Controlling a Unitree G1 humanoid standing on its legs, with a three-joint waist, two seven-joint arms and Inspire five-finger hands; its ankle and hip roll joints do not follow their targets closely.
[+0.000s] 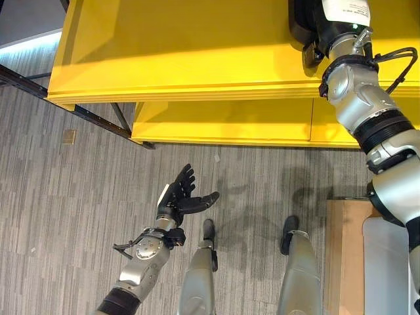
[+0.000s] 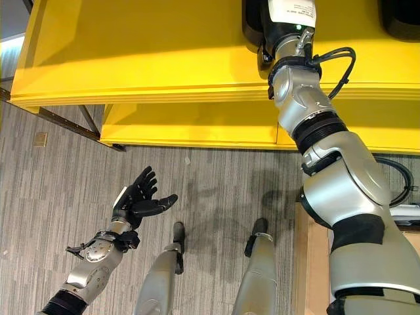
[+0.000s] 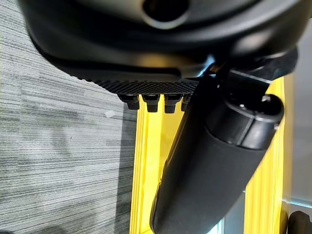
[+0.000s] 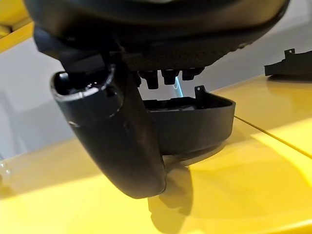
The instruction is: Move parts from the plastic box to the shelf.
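Shelving in yellow [image 1: 197, 59] fills the top of the left eye view, two tiers counted, standing on grey carpet [image 1: 65, 210]. One black part [image 1: 303, 23] lies on the upper tier, and the right hand [image 1: 328, 29] reaches up against it, its fingers hidden from here. The left hand [image 1: 178, 193] hangs low over the carpet, well apart from the shelf, fingers straight and spread, holding nothing. One brown box [image 1: 344, 249] sits at the lower right edge.

From the right eye view, a second dark part [image 2: 400, 16] shows at the upper right corner of the same tier, apart from the first.

Past the left wrist view's relaxed fingers [image 3: 151, 101] come carpet and the shelf's yellow edge.

Through the right wrist view, the part [image 4: 195, 122] is a black, matte, shallow moulded shell with a raised rim and a small tab, resting on the yellow tier. Thumb [image 4: 117, 141] and fingers flank it; whether they grip it cannot be told. Another black part [image 4: 290, 66] lies further along.
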